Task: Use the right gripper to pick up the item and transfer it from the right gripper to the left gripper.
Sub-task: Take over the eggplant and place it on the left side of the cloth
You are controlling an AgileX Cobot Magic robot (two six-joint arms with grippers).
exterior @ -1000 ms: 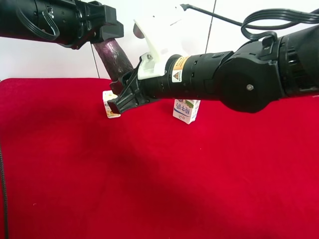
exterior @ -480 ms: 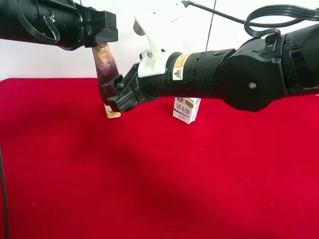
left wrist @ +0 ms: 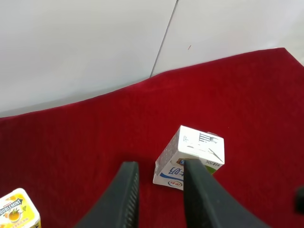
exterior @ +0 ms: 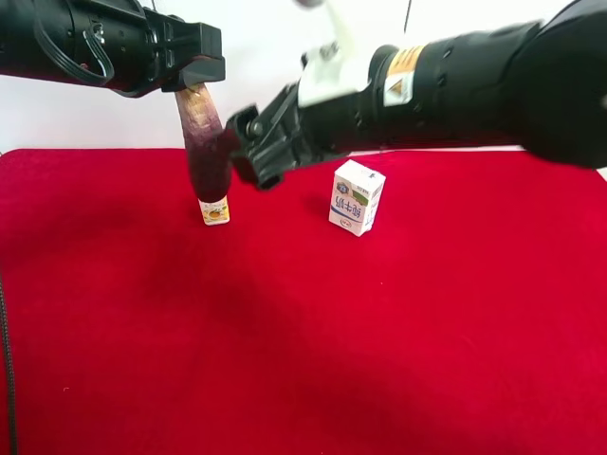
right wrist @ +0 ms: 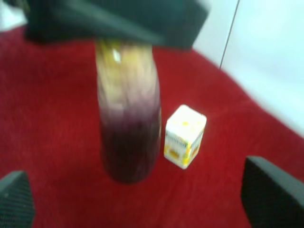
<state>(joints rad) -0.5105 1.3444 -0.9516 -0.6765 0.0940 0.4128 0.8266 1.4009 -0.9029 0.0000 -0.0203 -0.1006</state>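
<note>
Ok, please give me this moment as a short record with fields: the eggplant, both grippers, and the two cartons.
eggplant: hangs upright, pale stem end up, seemingly clear of the red cloth
left gripper: shut on the eggplant's stem end
right gripper: open, beside the eggplant, not gripping it
Doublemint carton: upright on the cloth, partly hidden behind the eggplant's tip in the exterior high view
milk carton: upright on the cloth, nothing touching it
handover: eggplant hangs from the left gripper alone

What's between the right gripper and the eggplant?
Nothing. In the right wrist view the right gripper is open, its fingers clear on either side of the eggplant, with the red cloth and the Doublemint carton in the background. The left gripper holds it.
</note>
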